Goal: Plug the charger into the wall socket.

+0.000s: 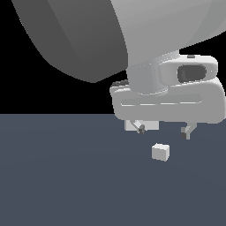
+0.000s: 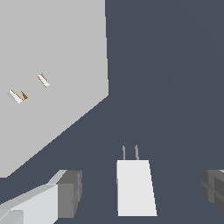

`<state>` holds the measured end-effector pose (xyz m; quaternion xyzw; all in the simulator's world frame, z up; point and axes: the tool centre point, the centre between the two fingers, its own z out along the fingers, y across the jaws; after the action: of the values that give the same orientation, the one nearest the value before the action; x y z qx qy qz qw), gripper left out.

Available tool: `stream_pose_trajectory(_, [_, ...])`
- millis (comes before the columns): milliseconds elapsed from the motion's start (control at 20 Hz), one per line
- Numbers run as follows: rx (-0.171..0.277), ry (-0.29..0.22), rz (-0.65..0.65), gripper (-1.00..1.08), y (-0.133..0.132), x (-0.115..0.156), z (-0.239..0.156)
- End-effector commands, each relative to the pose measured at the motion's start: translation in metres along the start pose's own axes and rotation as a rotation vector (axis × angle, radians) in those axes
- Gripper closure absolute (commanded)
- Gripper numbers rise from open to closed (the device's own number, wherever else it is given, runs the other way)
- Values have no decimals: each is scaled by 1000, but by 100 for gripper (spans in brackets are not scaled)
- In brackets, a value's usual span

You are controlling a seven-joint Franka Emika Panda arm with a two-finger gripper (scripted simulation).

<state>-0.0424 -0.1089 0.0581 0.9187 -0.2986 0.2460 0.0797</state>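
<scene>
Flat, even simulator light here, nothing casts a shadow on the dull blue-grey surface (image 1: 53, 176). No glare, no blur; edges stay crisp though jagged. Black void behind; the arm (image 1: 79, 35) shades softly darker leftward.

The gripper (image 1: 162, 131) hangs above the charger (image 1: 160, 152) with its fingers spread wide, and free gaps show on both sides of the block between the two pads (image 2: 70, 192). The dark floor (image 1: 66, 176) around the charger is bare, so approach from any side is free. In the wrist view the two prongs (image 2: 130, 152) point toward open floor. The wall socket (image 2: 48, 52) stands off to one side, apart from the charger.
</scene>
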Motion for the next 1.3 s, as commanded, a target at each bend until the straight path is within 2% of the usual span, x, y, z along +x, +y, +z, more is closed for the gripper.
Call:
stream_pose_trajectory(0, [0, -1, 0, -92, 0, -3, 5])
stream_pose_trajectory(700, [1, -3, 0, -92, 0, -24, 40])
stream_pose_trajectory(750, [1, -3, 0, 108, 0, -24, 40])
stream_pose_trajectory(1250, [-4, -1, 6, 108, 4, -22, 40])
